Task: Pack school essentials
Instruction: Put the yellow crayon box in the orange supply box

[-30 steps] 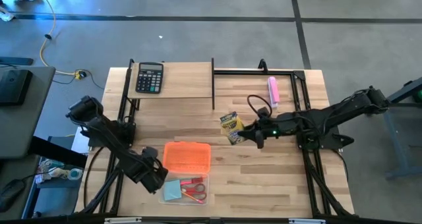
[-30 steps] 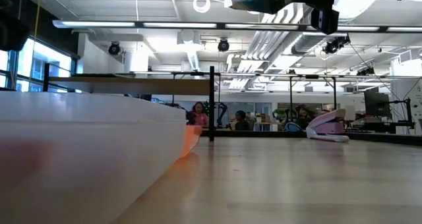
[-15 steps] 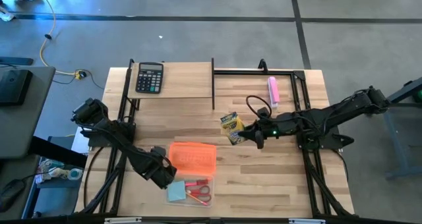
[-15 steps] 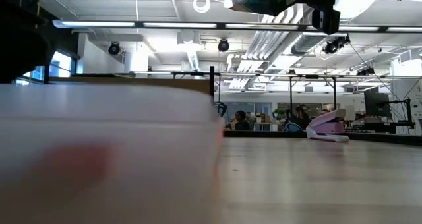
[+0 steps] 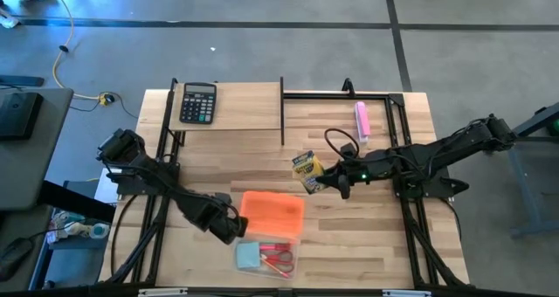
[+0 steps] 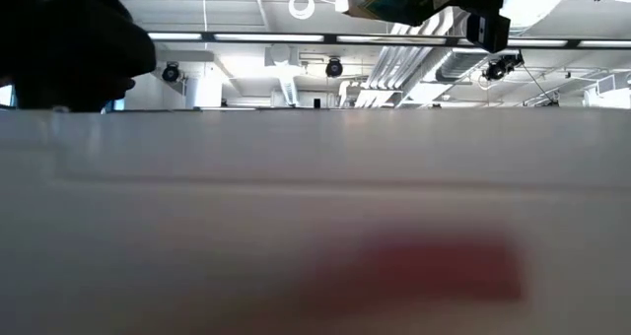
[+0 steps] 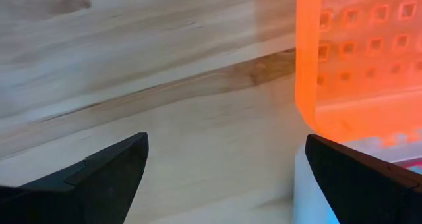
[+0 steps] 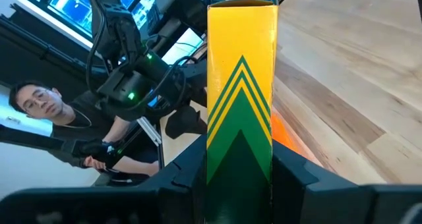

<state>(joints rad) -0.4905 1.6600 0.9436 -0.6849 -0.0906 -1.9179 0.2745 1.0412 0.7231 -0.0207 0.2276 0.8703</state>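
Note:
A clear plastic box [image 5: 267,273] with its orange lid [image 5: 272,211] swung open lies on the wood table, near the front. In it are a light-blue notepad [image 5: 247,257] and red-handled scissors [image 5: 278,259]. My left gripper [image 5: 227,228] points down at the box's left side, open. My right gripper [image 5: 335,182] hangs above the table's middle, shut on a small yellow-green box [image 5: 306,169]. In the low view the clear box's wall [image 6: 315,227] fills about the lower two thirds of the picture. My left gripper comes from above, and one finger [image 7: 359,178] stands at the clear box's left wall [image 7: 303,188], close to the corner by the lid's hinge. That finger hides the place of contact. The other finger [image 7: 109,174] stands over bare table. The box rests flat on the table. My right gripper pinches the yellow-green box between its two fingers, at the end nearest the wrist [image 8: 240,174]. The fingers come almost level from the table's right side and lie along the box. It sticks out past the fingertips, lifted clear of the table.
A black calculator [image 5: 197,102] lies on the raised shelf at the far left. A pink oblong bar [image 5: 362,120] lies at the far right. Black frame rails [image 5: 282,112] stand along the sides and the back. A person [image 8: 46,105] shows beyond the table.
My left gripper has gone toward the table's right edge, staying open. The clear box with its open lid has slid along the table with it to the right, turning slightly, and now blocks the low view. My right gripper has kept the yellow-green box still in the air.

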